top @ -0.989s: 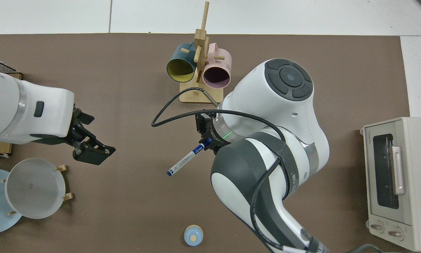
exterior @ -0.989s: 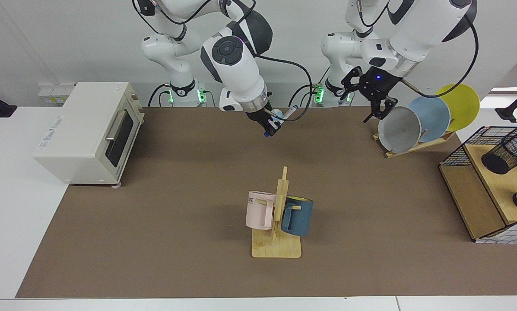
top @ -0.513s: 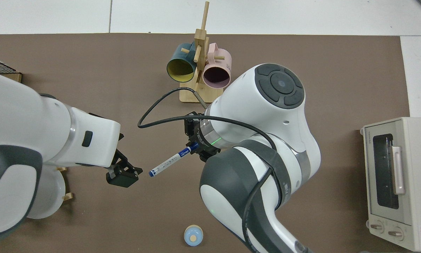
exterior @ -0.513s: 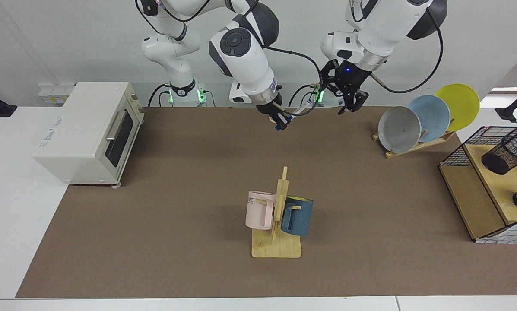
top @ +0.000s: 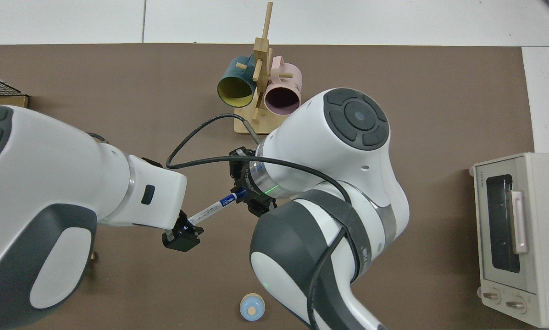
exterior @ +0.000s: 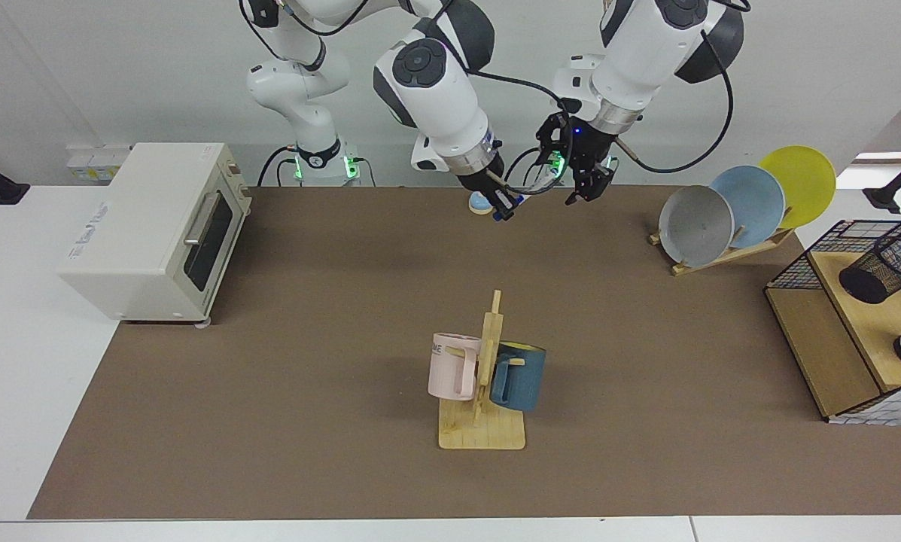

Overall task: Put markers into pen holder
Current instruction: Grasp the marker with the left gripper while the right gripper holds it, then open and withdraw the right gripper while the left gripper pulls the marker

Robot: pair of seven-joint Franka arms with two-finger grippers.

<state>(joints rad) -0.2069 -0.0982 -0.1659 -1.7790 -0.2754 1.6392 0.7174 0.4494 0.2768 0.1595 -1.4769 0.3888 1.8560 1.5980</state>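
Note:
The marker, a white barrel with blue ends, hangs slanted above the back middle of the brown mat. My right gripper is shut on its capped end. My left gripper has come up to the marker's other end; its fingers look open on either side of the tip. The pen holder, a black mesh cup, stands on the wooden shelf of the wire basket at the far right of the facing view, far from both grippers. It is out of the top view.
A toaster oven sits at the mat's edge. A wooden mug rack with a pink and a blue mug stands mid-mat. Three plates lean in a rack beside the wire basket. A small blue round object lies below the grippers.
My left arm swung from the plate rack across to the marker's free end. My right arm carried the marker up and toward it.

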